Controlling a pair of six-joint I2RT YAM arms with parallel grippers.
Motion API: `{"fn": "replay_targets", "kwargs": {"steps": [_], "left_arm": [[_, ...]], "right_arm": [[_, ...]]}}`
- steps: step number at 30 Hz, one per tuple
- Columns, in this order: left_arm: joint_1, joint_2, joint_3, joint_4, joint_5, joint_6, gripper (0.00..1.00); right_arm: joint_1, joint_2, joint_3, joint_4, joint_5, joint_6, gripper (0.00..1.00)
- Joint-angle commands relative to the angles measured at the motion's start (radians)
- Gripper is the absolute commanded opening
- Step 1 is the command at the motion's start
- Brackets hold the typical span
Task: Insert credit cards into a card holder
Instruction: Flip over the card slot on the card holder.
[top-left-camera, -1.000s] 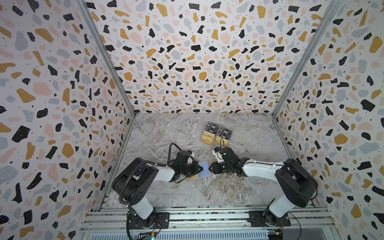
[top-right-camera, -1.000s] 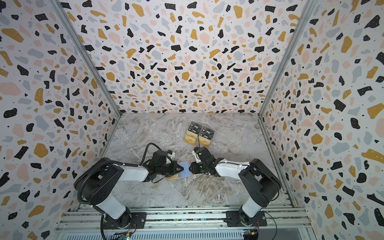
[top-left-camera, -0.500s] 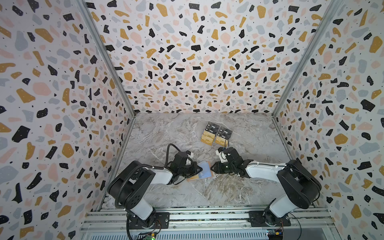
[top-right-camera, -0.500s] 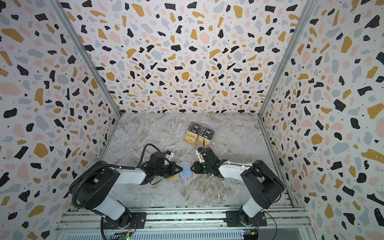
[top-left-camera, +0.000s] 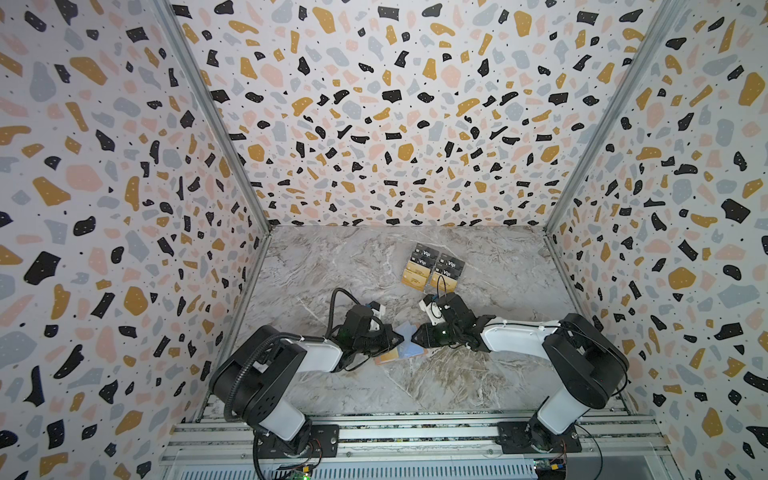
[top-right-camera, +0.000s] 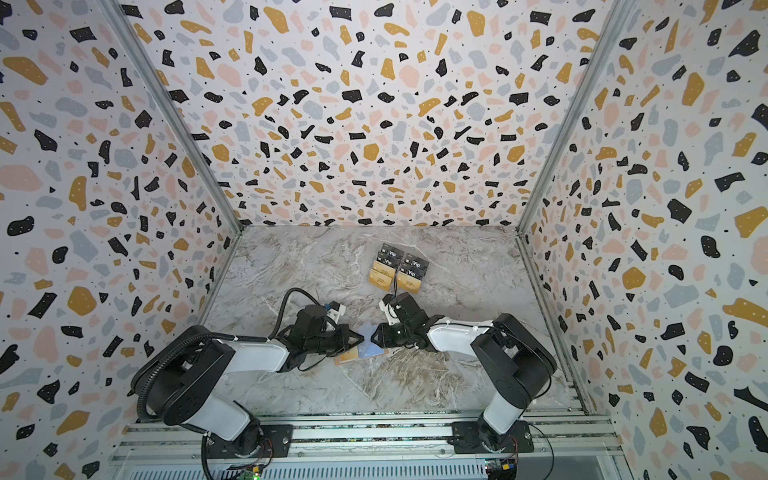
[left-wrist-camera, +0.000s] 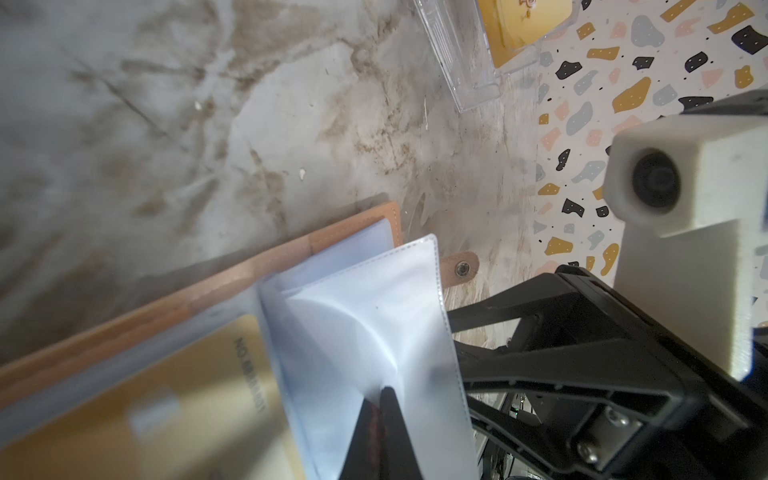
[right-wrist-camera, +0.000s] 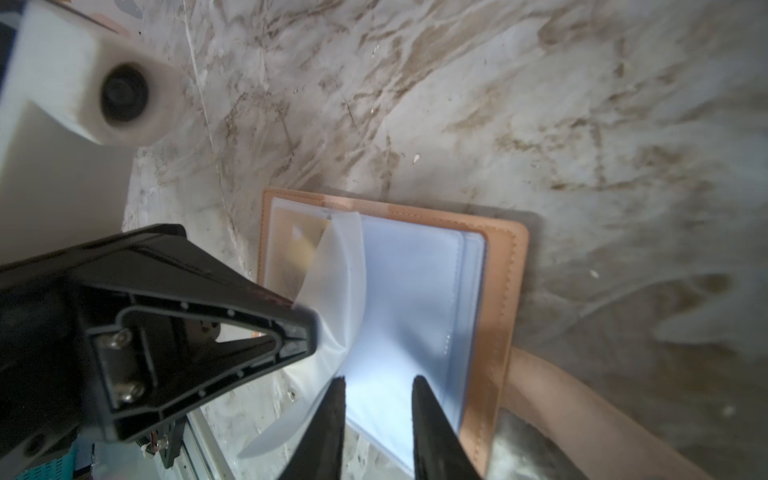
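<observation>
Left pincer (left-wrist-camera: 384, 392) tight on clear sleeve (left-wrist-camera: 374, 316) of card holder (left-wrist-camera: 353, 220); right pincer (right-wrist-camera: 378, 380) slightly apart.

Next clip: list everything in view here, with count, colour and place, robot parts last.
card holder: one, peach-pink, lying open on the table between the grippers
clear sleeve: one lifted, pale bluish, raised from the holder's pages
inserted card: one, gold, in the holder's half nearer the left arm
stand: one, clear plastic, tiered, farther back
gold cards: about three visible, stand's front tiers
black cards: four visible, white "Vip", rear tiers
table: one, grey-brown marble
walls: three, terrazzo pattern
left gripper: black, shut on the clear sleeve
right gripper: black, jaws apart above the open holder
</observation>
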Motion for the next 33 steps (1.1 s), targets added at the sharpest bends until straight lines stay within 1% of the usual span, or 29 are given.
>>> {"fn": "replay_targets", "kwargs": {"steps": [1, 3, 5, 7, 9, 11, 14, 16, 18, 19, 21, 22, 24, 26, 30, 33], "left_arm": [[0.006, -0.026, -0.013, 0.05, 0.012, 0.013, 0.01], [0.007, -0.038, -0.016, 0.046, 0.011, 0.017, 0.02], [0.007, -0.044, -0.021, 0.037, 0.009, 0.02, 0.07], [0.007, -0.048, -0.023, 0.032, 0.01, 0.021, 0.15], [0.007, -0.053, -0.027, 0.027, 0.007, 0.021, 0.28], [0.007, -0.059, -0.031, 0.022, 0.002, 0.02, 0.38], [0.007, -0.075, -0.033, -0.008, -0.007, 0.03, 0.47], [0.007, -0.095, -0.032, -0.049, -0.019, 0.043, 0.51], [0.007, -0.138, -0.02, -0.137, -0.039, 0.067, 0.53], [0.007, -0.161, -0.003, -0.203, -0.055, 0.106, 0.54], [0.007, -0.217, 0.044, -0.406, -0.129, 0.18, 0.59], [0.008, -0.239, 0.058, -0.474, -0.163, 0.208, 0.61], [0.012, -0.286, 0.069, -0.552, -0.195, 0.247, 0.62], [0.023, -0.326, 0.052, -0.572, -0.208, 0.247, 0.62], [0.059, -0.399, 0.016, -0.546, -0.211, 0.228, 0.58], [0.077, -0.446, 0.012, -0.533, -0.215, 0.217, 0.52]], "right_arm": [[0.005, -0.001, 0.026, -0.007, -0.021, -0.004, 0.29], [0.006, 0.005, 0.026, 0.005, -0.029, 0.001, 0.29], [0.011, 0.012, 0.032, 0.01, -0.034, 0.004, 0.29], [0.016, 0.026, 0.04, 0.014, -0.038, 0.004, 0.29], [0.024, 0.037, 0.05, 0.018, -0.045, 0.001, 0.29], [0.029, 0.046, 0.057, 0.02, -0.048, 0.001, 0.29], [0.034, 0.047, 0.06, 0.028, -0.05, 0.001, 0.29], [0.034, 0.049, 0.058, 0.033, -0.055, -0.001, 0.29], [0.034, 0.053, 0.058, 0.046, -0.066, -0.002, 0.29], [0.035, 0.055, 0.057, 0.049, -0.072, -0.003, 0.29], [0.037, 0.058, 0.064, 0.051, -0.077, -0.007, 0.29], [0.038, 0.062, 0.067, 0.051, -0.08, -0.009, 0.29], [0.041, 0.068, 0.074, 0.054, -0.085, -0.016, 0.29], [0.045, 0.083, 0.084, 0.058, -0.097, -0.017, 0.29], [0.063, 0.114, 0.117, 0.068, -0.132, -0.029, 0.29], [0.084, 0.131, 0.146, 0.067, -0.143, -0.035, 0.29]]}}
